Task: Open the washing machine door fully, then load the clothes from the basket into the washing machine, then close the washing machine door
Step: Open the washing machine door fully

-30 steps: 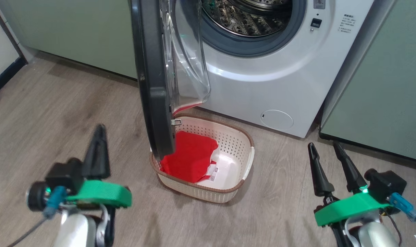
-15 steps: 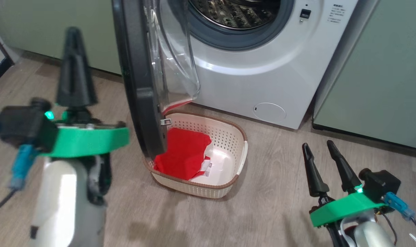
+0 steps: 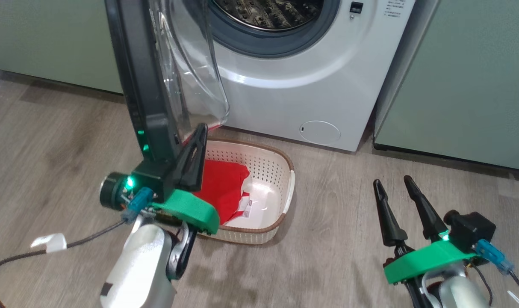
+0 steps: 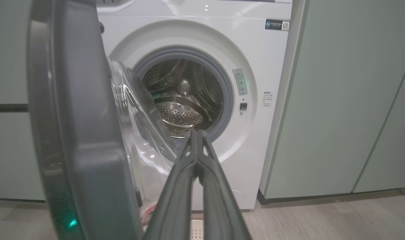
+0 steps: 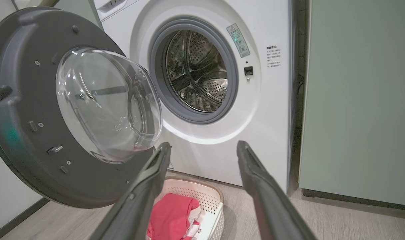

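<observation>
Partly over basket (image 3: 259,164), open door (image 3: 135,77), green cabinets (image 3: 464,77) flanking washer (image 3: 285,98)

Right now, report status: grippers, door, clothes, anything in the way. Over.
Left gripper shut, empty, beside washing machine door. Right gripper open, empty. Clothes in basket, not loaded. Door's lower edge overhangs basket, in the way.

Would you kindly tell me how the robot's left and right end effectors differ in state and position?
The left end effector is shut, its dark fingers pressed together; the right end effector is open, fingers spread. The left sits by the lower edge of the round black-rimmed washing machine door, near the cream perforated basket; the right hangs over wooden floor. Both hold nothing.
</observation>
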